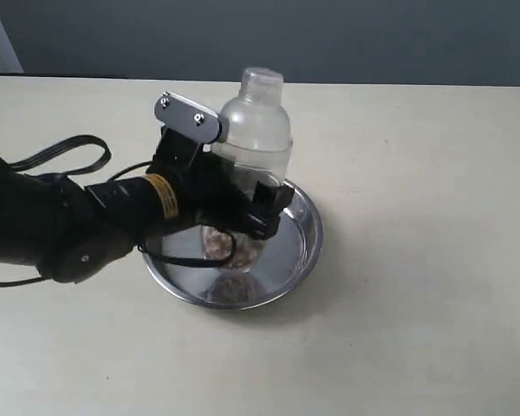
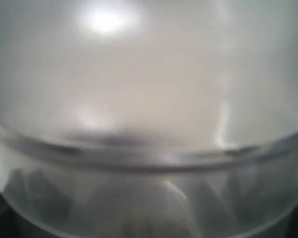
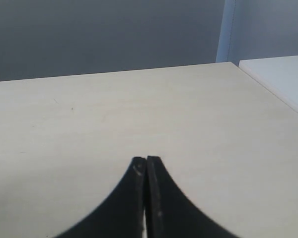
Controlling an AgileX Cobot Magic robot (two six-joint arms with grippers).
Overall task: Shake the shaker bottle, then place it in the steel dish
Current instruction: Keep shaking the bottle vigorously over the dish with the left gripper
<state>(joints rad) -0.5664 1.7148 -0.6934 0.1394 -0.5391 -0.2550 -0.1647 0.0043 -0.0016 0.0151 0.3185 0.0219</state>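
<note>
The clear shaker bottle (image 1: 258, 130) is held slightly tilted over the steel dish (image 1: 302, 247), brown pellets at its base. My left gripper (image 1: 243, 204) is closed around the bottle's lower body, black fingers on both sides. In the left wrist view the bottle (image 2: 149, 99) fills the whole picture, blurred, and the fingers are hidden. I cannot tell whether the bottle's base touches the dish bottom. My right gripper (image 3: 146, 159) is shut on nothing above bare table, away from the dish, and does not appear in the exterior view.
The pale table (image 1: 416, 329) spreads around the dish on all sides. The left arm's black cables (image 1: 61, 156) loop over the table at the left. A white surface (image 3: 283, 74) borders the table beside the right gripper.
</note>
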